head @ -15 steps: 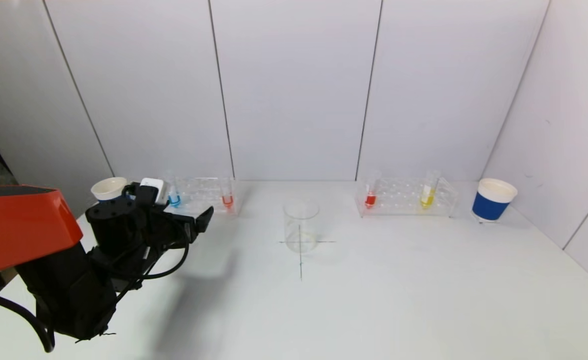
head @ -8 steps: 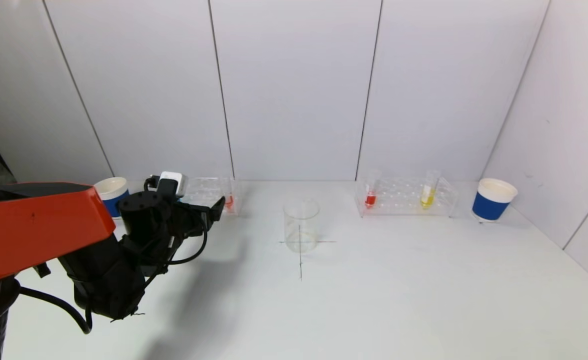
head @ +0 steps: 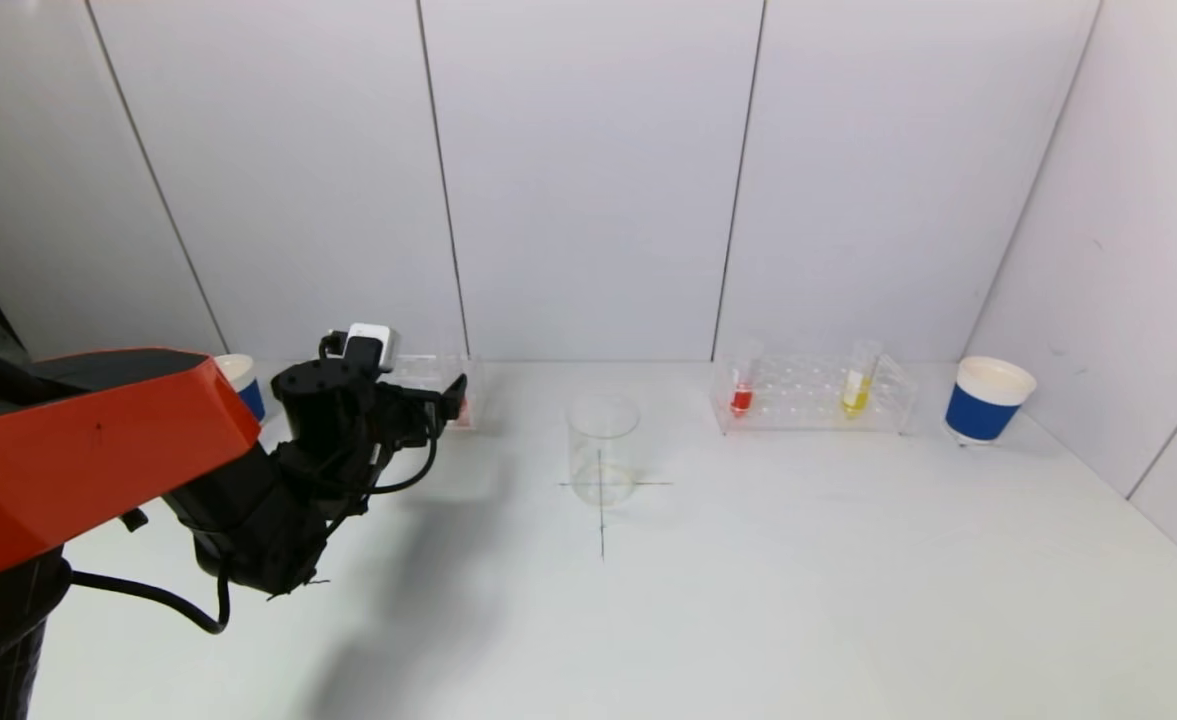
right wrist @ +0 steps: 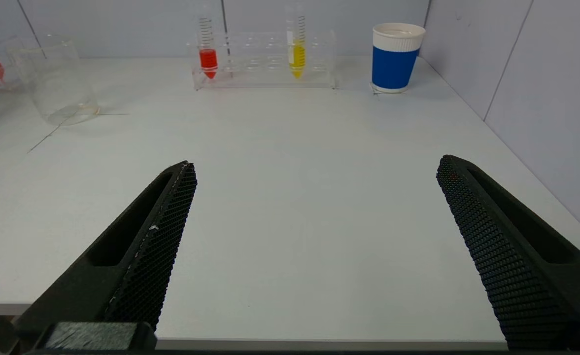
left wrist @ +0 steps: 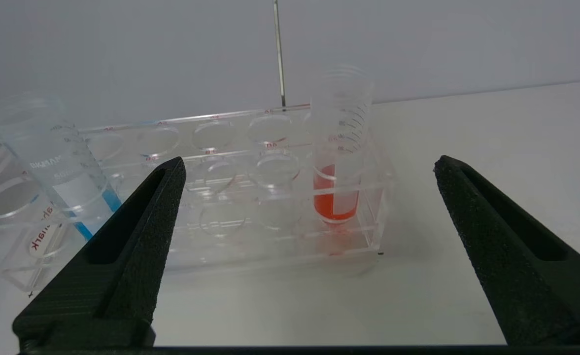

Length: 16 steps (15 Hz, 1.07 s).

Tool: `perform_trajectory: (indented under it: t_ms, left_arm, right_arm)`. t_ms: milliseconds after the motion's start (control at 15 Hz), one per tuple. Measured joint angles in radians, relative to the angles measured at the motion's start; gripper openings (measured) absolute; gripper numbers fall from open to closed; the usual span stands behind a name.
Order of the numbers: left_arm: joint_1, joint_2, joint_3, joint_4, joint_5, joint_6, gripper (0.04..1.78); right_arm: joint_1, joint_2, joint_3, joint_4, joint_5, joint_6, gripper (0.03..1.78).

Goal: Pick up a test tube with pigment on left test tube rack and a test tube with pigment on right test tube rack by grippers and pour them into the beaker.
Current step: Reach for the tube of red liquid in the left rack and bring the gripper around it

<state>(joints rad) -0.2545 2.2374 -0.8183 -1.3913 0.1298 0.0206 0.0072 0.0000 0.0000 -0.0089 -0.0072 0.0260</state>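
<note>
The left end effector (left wrist: 309,167) hangs spread wide in front of the left rack (left wrist: 211,197), gripping nothing, with the red tube (left wrist: 338,162) framed between its fingers (left wrist: 137,231) and not touching either one. That tube stands upright in a hole at the rack's end nearer the beaker (head: 603,450), red pigment filling its lower part. A blue tube (left wrist: 60,162) leans at the rack's other end, with blue pigment near its bottom. The remaining holes in the clear rack hold nothing.

In the head view the left end effector (head: 453,395) sits just before the left rack (head: 433,375), low over the tabletop (head: 748,580). The beaker stands on a drawn cross at the middle, well apart from both racks; whether it holds any liquid cannot be told.

The right rack (head: 813,395) holds a red tube (head: 743,385) at its inner end and a yellow tube (head: 858,380) toward its outer end, both upright. A blue cup (head: 986,400) stands beside that rack, and another cup (head: 243,380) shows behind the left arm.

The right end effector (right wrist: 314,172) is spread wide too, hanging over the tabletop's near edge, far from its rack.
</note>
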Motion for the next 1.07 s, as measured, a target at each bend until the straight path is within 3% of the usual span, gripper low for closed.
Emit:
perform_trajectory:
  t_ms: [333, 1067]
  left_arm:
    - [-0.001, 0.039, -0.117, 0.066, 0.019, 0.000, 1.76]
    - [-0.024, 0.144, -0.229, 0.069, 0.063, 0.001, 1.76]
  right_arm:
    - [0.000, 0.000, 0.000, 0.000, 0.000, 0.000, 1.77]
    - [0.000, 0.000, 0.000, 0.000, 0.000, 0.000, 1.77]
